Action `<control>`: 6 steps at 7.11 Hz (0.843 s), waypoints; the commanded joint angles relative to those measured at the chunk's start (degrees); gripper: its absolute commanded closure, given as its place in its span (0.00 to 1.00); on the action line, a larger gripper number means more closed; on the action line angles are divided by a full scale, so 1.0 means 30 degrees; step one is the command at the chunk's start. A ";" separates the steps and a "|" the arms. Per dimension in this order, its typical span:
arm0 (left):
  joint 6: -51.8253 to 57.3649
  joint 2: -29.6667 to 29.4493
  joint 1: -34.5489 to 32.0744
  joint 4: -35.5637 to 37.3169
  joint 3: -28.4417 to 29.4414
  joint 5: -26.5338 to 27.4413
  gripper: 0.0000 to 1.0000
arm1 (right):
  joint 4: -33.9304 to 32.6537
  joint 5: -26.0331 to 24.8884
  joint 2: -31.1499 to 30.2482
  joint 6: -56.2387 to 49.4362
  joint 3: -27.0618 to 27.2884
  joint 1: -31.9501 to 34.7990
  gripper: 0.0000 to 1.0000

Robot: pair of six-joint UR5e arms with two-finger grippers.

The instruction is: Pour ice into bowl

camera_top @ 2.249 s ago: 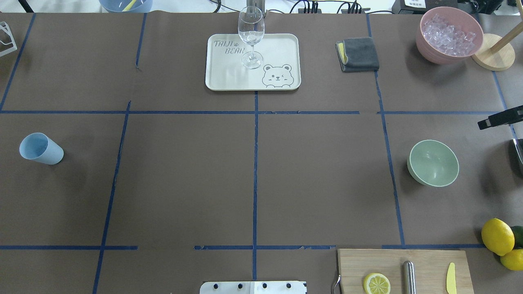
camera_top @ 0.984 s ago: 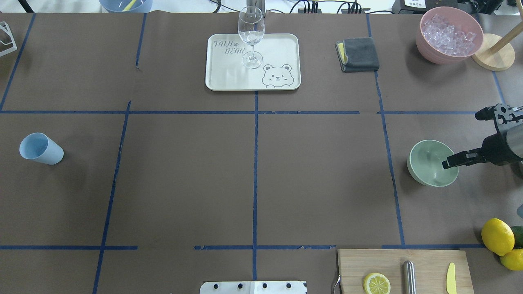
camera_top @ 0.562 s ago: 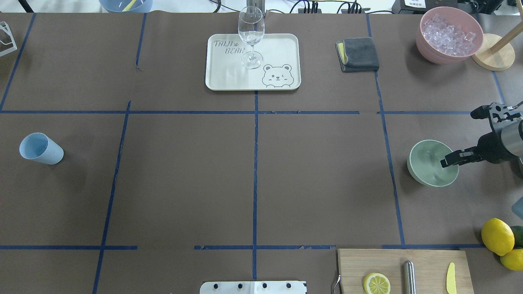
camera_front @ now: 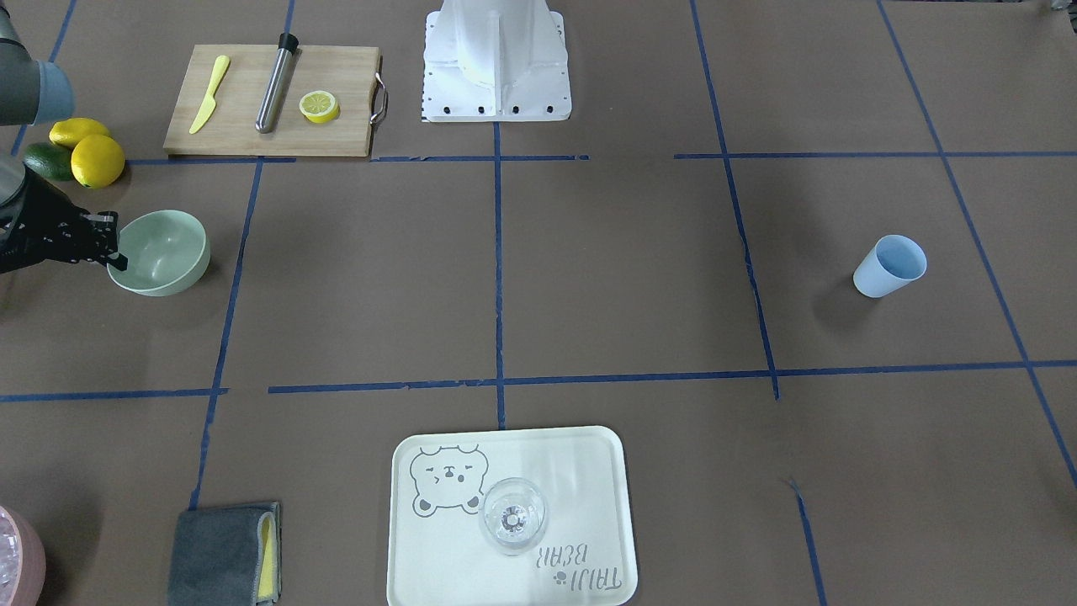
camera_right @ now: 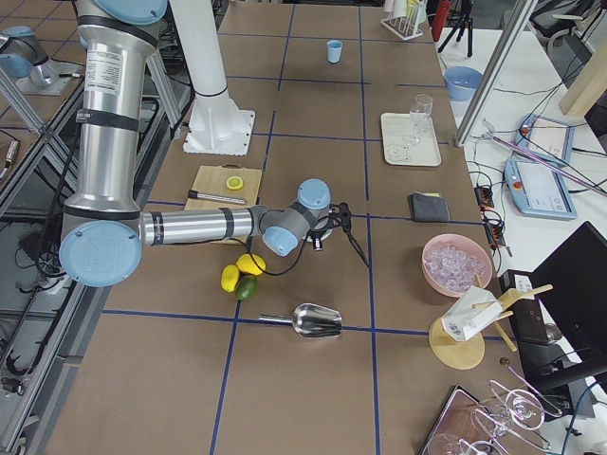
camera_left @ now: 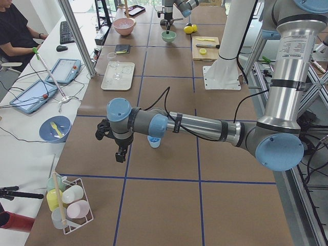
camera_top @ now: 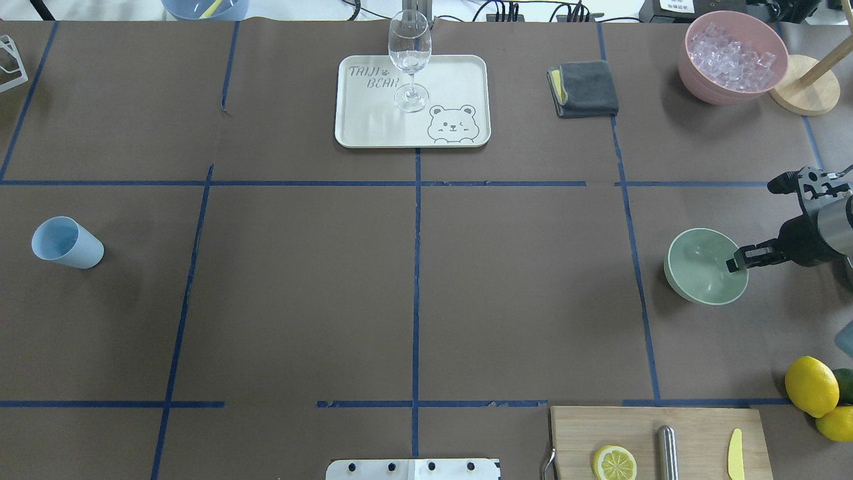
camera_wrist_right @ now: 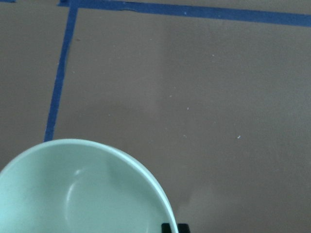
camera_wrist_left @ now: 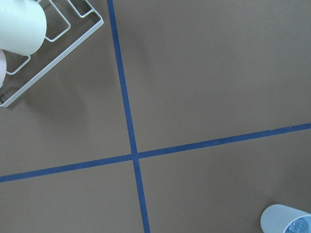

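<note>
A: Step in hand, as I judge it: take the bowl [camera_top: 693,270] by its rim. How to do it well?
B: Seat the pinch deep and lift level, since a thin wall may swivel. The bowl stands empty on the counter [camera_top: 520,287].
A: Right end effector [camera_top: 733,263]?
B: Tips nearly together with the rim between them; reads as clamped on the bowl. Left end effector [camera_left: 119,156]: empty; whether open or closed, cannot tell. Ice [camera_wrist_left: 297,227] apparently sits in the pink bowl, well apart from the green one.

Nearly shut, the jaws of the right gripper [camera_top: 738,259] at the bowl [camera_top: 696,270] rim. In the right wrist view, only a dark fingertip [camera_wrist_right: 168,228] showing, clipped at the bottom edge like the bowl's lower part. Well apart from the bowl, front-facing view: ice [camera_front: 5,560] cropped to a sliver.
</note>
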 commanded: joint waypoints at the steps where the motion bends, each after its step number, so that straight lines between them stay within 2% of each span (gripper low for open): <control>1: 0.0005 0.0016 -0.0004 0.0011 -0.0293 0.0000 0.00 | -0.0397 0.0078 -0.0048 0.2634 0.2727 0.0012 1.00; 3: -0.0024 -0.0042 -0.0003 -0.0018 -0.0380 0.0000 0.00 | -0.0428 -0.0068 0.1351 0.5661 0.3556 -0.0774 1.00; 4: -0.0024 -0.0042 -0.0003 -0.0018 -0.0380 0.0000 0.00 | -0.0602 -0.0591 0.2463 0.6833 0.3500 -0.2055 1.00; 5: -0.0024 -0.0042 -0.0003 -0.0047 -0.0409 0.0000 0.00 | -0.2518 -0.1930 0.4504 0.7714 0.3528 -0.3431 1.00; 6: -0.0140 -0.0013 -0.0003 -0.0598 -0.0380 0.0000 0.00 | -0.5699 -0.3075 0.6961 0.7839 0.3557 -0.4025 1.00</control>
